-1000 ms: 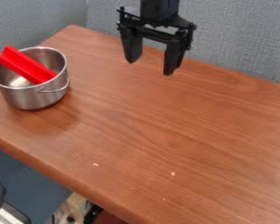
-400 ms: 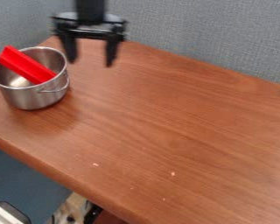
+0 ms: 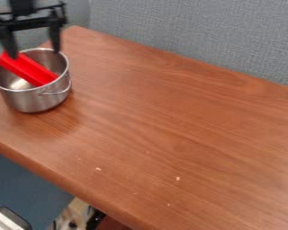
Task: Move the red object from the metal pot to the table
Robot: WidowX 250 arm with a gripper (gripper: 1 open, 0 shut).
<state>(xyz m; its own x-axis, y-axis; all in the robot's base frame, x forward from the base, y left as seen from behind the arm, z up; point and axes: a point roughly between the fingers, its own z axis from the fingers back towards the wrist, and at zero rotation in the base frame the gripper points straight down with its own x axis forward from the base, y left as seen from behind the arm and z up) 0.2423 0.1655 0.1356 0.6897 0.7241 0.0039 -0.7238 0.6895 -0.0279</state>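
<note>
A bright red bar (image 3: 28, 69) lies slanted inside the shiny metal pot (image 3: 36, 92), one end resting on the rim, at the left end of the wooden table (image 3: 171, 126). My black gripper (image 3: 32, 43) hangs directly above the pot, pointing down. Its two fingers (image 3: 58, 39) stand wide open with nothing between them, their tips just over the red bar and the pot's far rim.
A grey-blue wall runs behind the table. The table's rounded front edge cuts diagonally from the left down to the bottom middle, with dark floor and clutter below it.
The gripper has swept left across the back of the table, from the middle to above the pot, rolling about its own axis on the way. It stayed open. Pot and red bar have not moved.
</note>
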